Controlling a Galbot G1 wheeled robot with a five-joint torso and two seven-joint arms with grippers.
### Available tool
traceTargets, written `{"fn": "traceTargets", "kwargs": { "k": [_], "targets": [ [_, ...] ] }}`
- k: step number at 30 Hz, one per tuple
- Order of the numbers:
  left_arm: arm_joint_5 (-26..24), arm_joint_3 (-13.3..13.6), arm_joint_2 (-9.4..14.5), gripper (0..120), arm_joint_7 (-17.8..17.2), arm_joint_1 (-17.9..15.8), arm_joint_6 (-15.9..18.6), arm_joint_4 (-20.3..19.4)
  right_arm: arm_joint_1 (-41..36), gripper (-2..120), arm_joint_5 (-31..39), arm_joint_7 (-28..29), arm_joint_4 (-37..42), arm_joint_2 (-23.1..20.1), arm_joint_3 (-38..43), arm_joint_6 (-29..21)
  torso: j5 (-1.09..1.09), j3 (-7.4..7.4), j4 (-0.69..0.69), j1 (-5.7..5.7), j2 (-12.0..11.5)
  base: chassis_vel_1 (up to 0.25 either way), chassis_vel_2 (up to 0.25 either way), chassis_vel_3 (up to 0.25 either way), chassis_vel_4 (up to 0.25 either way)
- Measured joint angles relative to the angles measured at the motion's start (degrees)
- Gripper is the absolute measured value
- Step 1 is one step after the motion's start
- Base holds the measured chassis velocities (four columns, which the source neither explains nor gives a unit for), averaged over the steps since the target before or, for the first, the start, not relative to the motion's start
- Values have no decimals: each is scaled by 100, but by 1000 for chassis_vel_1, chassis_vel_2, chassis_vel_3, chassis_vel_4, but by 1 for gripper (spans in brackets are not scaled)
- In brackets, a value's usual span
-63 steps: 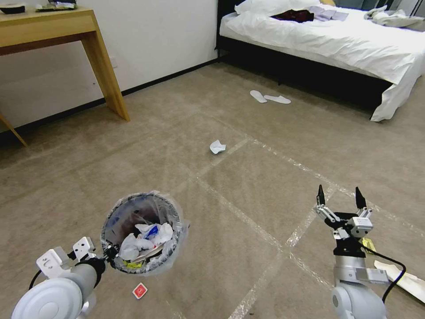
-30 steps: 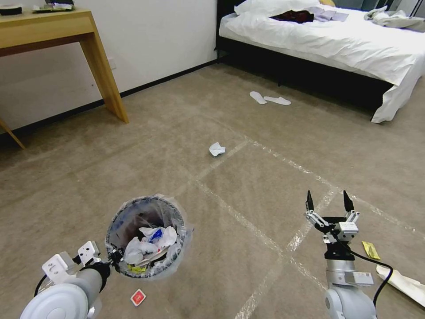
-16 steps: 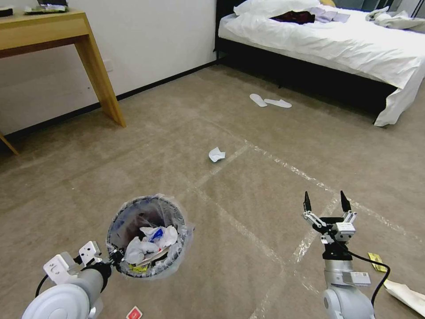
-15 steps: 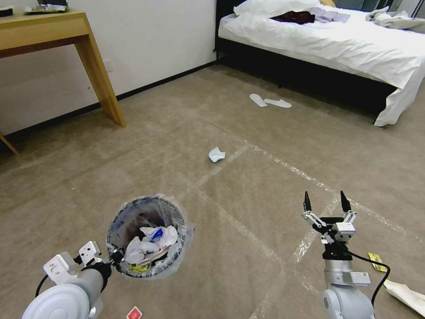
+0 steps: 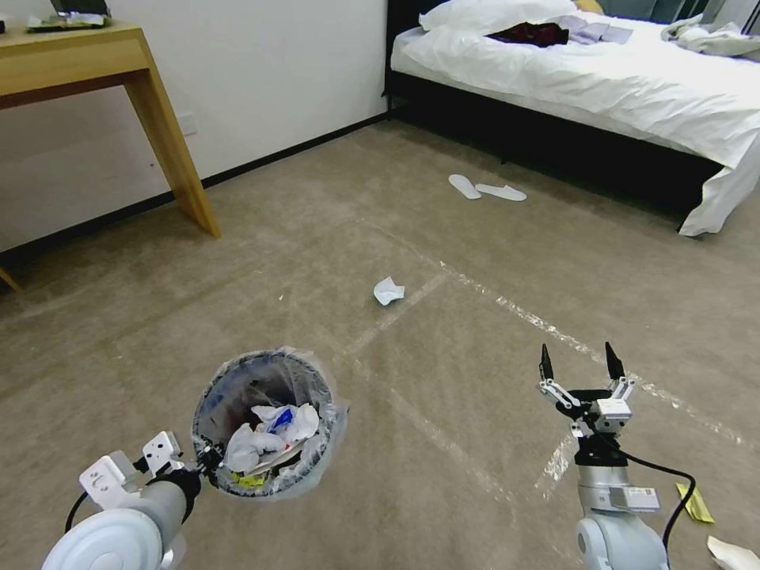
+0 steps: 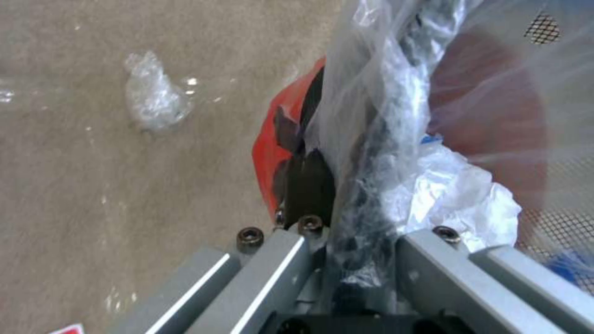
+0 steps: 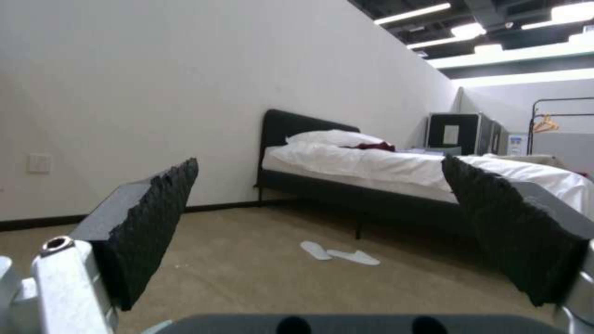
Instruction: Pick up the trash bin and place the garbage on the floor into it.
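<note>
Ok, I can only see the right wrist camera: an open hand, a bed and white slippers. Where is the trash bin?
Observer: The left hand holds the trash bin, clamped on its rim.
Operator: Is there stuff inside it?
Observer: Yes, crumpled white tissues lie in it.
Operator: Is any garbage on the floor?
Observer: A crumpled white paper lies on the carpet, nearer the robot than the slippers.
</note>
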Motion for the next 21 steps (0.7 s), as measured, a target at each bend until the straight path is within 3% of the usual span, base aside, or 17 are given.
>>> {"fn": "traceTargets", "kwargs": {
  "k": [21],
  "targets": [
    [8, -12, 13, 0, 5, 23, -29, -27, -26, 100, -74, -9, -14, 25, 18, 61, -1, 0, 0, 0, 1, -167, 164, 166, -170]
  ]
}}
